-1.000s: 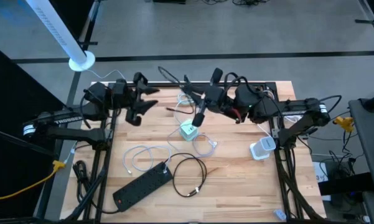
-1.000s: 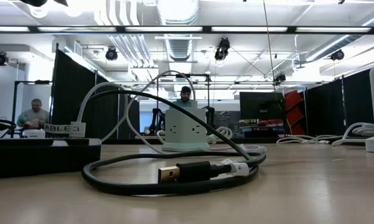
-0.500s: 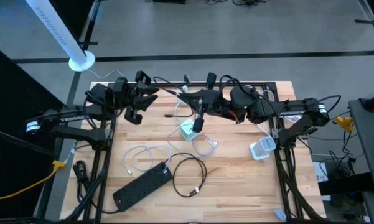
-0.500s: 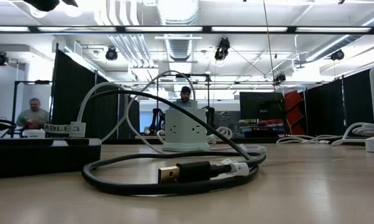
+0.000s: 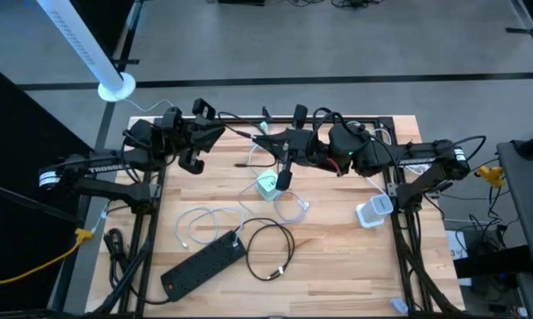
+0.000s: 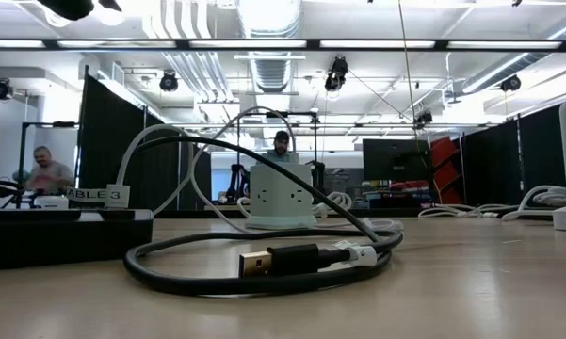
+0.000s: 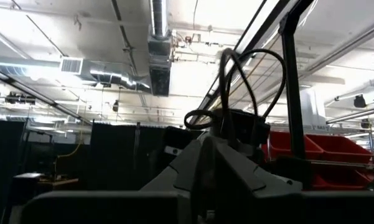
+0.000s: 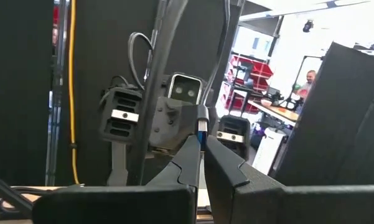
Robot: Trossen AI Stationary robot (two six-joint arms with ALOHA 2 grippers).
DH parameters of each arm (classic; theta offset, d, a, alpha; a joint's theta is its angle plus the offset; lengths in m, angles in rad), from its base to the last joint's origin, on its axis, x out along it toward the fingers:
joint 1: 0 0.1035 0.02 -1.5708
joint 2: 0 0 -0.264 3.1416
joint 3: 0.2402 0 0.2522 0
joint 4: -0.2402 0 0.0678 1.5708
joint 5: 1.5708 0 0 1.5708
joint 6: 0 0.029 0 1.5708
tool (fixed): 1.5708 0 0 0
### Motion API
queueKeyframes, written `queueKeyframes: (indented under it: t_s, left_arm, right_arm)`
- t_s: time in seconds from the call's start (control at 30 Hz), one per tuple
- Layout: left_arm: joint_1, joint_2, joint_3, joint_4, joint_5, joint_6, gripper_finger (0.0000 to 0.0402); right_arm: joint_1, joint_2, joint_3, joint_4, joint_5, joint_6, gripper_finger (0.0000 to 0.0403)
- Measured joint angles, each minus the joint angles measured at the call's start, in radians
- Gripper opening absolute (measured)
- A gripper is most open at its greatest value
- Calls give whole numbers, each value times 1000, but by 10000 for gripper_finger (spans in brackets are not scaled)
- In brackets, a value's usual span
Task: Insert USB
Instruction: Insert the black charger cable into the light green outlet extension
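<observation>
Both grippers hang above the table's far half, tip to tip. My right gripper (image 5: 262, 136) (image 8: 201, 142) is shut on a USB plug (image 8: 201, 126) with a blue tongue. My left gripper (image 5: 219, 133) (image 7: 215, 140) faces it with its fingers drawn together at a black cable (image 7: 223, 81), which loops up from their tips. Below them a pale green charging hub (image 5: 268, 186) (image 6: 281, 194) stands on its flat base on the table, with white cables running from it. My left gripper has its fingertips closed around the black cable (image 7: 224, 122) a short way from the plug, coming from the table's left and slanting upward. The cable rises from the tips in a slack loop, clear of the table. My right gripper pinches the USB plug (image 8: 201, 130) between its two fingertips, about level, from the table's right. The plug's black body sticks out past the tips toward the left gripper, lifted clear of the table.
Toward the near edge lie a black power strip (image 5: 204, 261) (image 6: 56, 235), a coiled black cable with a free USB plug (image 6: 264, 261) (image 5: 279, 264) and a white cable (image 5: 199, 221). A white adapter (image 5: 372, 213) stands near the right edge. People sit in the room beyond.
My left gripper's fingers, spread wide a second ago, have drawn together on the black cable beside my right gripper's tips. Its wrist has tipped upward a little. My right gripper has kept its hold and moved a little toward the table's near edge.
</observation>
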Motion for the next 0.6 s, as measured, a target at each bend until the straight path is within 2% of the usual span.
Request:
queueKeyframes:
  t_s: [0.13,0.23,0.4,0.6]
  left_arm:
    - [-4,30,45,-10,13,0,37]
    - [-6,66,109,-26,90,0,50]
    - [-5,103,197,-159,177,0,72]
    - [-5,86,215,-184,214,16,86]
  right_arm:
    - [0,0,0,-1,0,0,0]
    - [0,0,0,-7,1,0,0]
    - [1,0,0,-10,1,-1,0]
    - [3,-7,0,-7,1,-12,0]
